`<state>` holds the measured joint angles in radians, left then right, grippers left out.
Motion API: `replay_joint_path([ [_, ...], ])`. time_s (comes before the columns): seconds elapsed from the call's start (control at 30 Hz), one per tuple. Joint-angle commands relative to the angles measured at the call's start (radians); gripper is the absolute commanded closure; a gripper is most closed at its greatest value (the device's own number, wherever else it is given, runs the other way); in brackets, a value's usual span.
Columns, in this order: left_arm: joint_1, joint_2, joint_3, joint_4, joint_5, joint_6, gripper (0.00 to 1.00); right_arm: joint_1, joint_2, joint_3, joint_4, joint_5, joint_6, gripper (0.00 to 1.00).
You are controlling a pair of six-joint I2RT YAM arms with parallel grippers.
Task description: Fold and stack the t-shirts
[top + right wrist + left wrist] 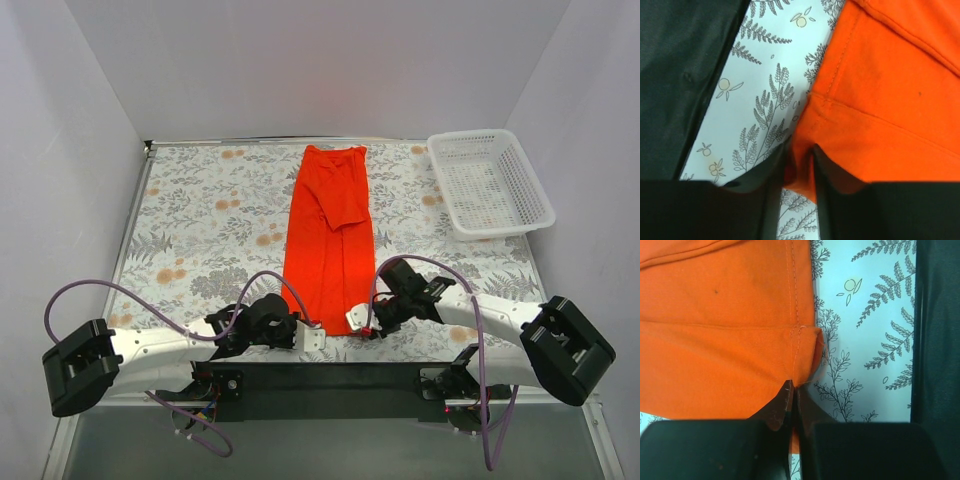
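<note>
One orange-red t-shirt (pixel 330 240) lies folded into a long narrow strip down the middle of the floral table, collar end far from me. My left gripper (pixel 313 338) is at the strip's near left corner. In the left wrist view it (pixel 792 385) is shut on the hem corner of the t-shirt (pixel 715 340). My right gripper (pixel 358 320) is at the near right corner. In the right wrist view its jaws (pixel 799 150) stand a narrow gap apart, with the corner of the t-shirt (pixel 890 100) between them.
A white mesh basket (pixel 505 228) stands at the far right of the table, with nothing in it. A black bar (pixel 330 378) carrying the arm bases runs along the near edge, close behind both grippers. White walls close in the sides and back.
</note>
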<state>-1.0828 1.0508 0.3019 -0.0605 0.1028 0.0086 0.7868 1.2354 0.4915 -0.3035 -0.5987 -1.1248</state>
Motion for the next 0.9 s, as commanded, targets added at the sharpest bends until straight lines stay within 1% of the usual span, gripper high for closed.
replay_joint_path([
  [0.0,-0.003,-0.034,0.009,-0.024,0.054,-0.036,1.00,0.005,0.036,-0.018,0.018,0.082,0.020,0.74],
  [0.03,-0.003,-0.037,0.014,-0.025,0.058,-0.039,1.00,0.005,0.036,-0.016,0.020,0.088,0.029,0.78],
  [0.07,-0.003,-0.043,0.016,-0.027,0.064,-0.045,1.00,0.005,0.035,-0.011,0.020,0.089,0.036,0.86],
  [0.17,-0.002,-0.046,0.034,-0.041,0.086,-0.050,1.00,-0.001,0.004,0.021,0.006,0.068,0.080,0.99],
  [0.27,0.007,-0.035,0.081,-0.082,0.116,-0.044,1.00,-0.026,-0.022,0.106,-0.083,0.019,0.102,0.99],
  [0.3,0.017,-0.032,0.113,-0.103,0.145,-0.032,1.00,-0.055,-0.028,0.163,-0.109,-0.027,0.100,0.99],
  [0.33,0.029,-0.023,0.130,-0.114,0.164,-0.024,1.00,-0.073,-0.025,0.189,-0.171,-0.056,0.079,0.99],
  [0.4,0.089,-0.009,0.169,-0.131,0.211,-0.012,1.00,-0.134,-0.001,0.245,-0.219,-0.148,0.054,0.99],
  [0.43,0.113,0.003,0.204,-0.134,0.263,0.014,1.00,-0.156,0.013,0.295,-0.239,-0.174,0.053,0.99],
  [0.47,0.171,0.027,0.229,-0.137,0.300,0.025,1.00,-0.178,0.042,0.317,-0.255,-0.196,0.054,0.99],
  [0.5,0.204,0.049,0.250,-0.143,0.329,0.036,1.00,-0.219,0.062,0.335,-0.269,-0.231,0.051,0.99],
  [0.53,0.234,0.070,0.273,-0.153,0.401,0.057,1.00,-0.244,0.081,0.381,-0.281,-0.251,0.042,0.99],
  [0.57,0.297,0.127,0.336,-0.165,0.431,0.070,1.00,-0.267,0.102,0.403,-0.287,-0.268,0.040,0.99],
  [0.63,0.354,0.187,0.397,-0.205,0.483,0.117,1.00,-0.323,0.171,0.450,-0.301,-0.288,0.048,0.99],
  [0.67,0.400,0.252,0.449,-0.213,0.524,0.131,1.00,-0.337,0.221,0.500,-0.309,-0.289,0.054,0.99],
  [0.73,0.440,0.317,0.508,-0.226,0.557,0.157,1.00,-0.377,0.275,0.544,-0.318,-0.293,0.063,0.99],
  [0.77,0.477,0.346,0.566,-0.228,0.586,0.175,1.00,-0.385,0.326,0.594,-0.324,-0.291,0.062,0.99],
  [0.8,0.495,0.406,0.595,-0.234,0.598,0.180,1.00,-0.406,0.354,0.617,-0.344,-0.300,0.060,0.99],
  [0.87,0.539,0.455,0.650,-0.240,0.627,0.200,1.00,-0.426,0.428,0.674,-0.371,-0.305,0.051,0.99],
])
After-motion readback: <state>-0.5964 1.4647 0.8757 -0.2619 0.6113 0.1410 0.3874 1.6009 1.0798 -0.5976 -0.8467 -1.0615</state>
